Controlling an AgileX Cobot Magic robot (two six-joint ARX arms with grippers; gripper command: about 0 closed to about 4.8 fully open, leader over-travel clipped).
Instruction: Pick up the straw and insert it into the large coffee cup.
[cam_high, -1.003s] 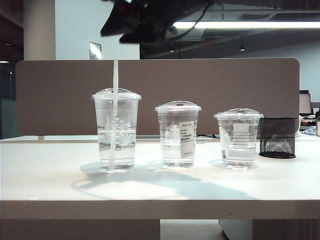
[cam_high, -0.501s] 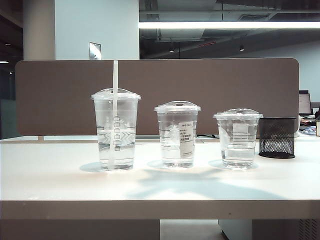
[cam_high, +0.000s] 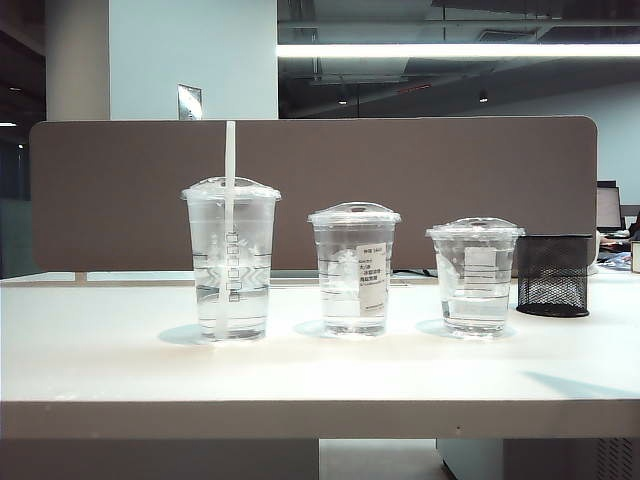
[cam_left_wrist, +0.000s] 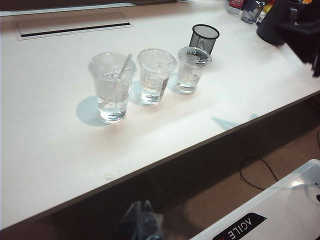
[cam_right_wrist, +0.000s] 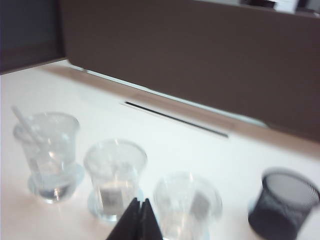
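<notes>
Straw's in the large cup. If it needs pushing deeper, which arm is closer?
Right, probably. The right gripper, jaws shut, hangs over the table with the large coffee cup and its straw close ahead; the left gripper sits back off the table's edge.

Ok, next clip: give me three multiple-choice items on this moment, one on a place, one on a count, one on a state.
1. Where is the straw?
A. flat on the table
B. standing in the large coffee cup
C. in the mesh pot

2. How many clear lidded cups stand on the table?
A. two
B. three
C. four

3. How is the right gripper?
A. shut and empty, in front of the cups
B. shut on the straw
C. wide open around the middle cup

Key: 1 B, the straw rises through the tallest cup's lid. 2 B, a tall, a middle and a short cup stand in a row. 3 A, the right wrist view shows its fingers pressed together with nothing between. The left gripper hangs higher than the table edge.
</notes>
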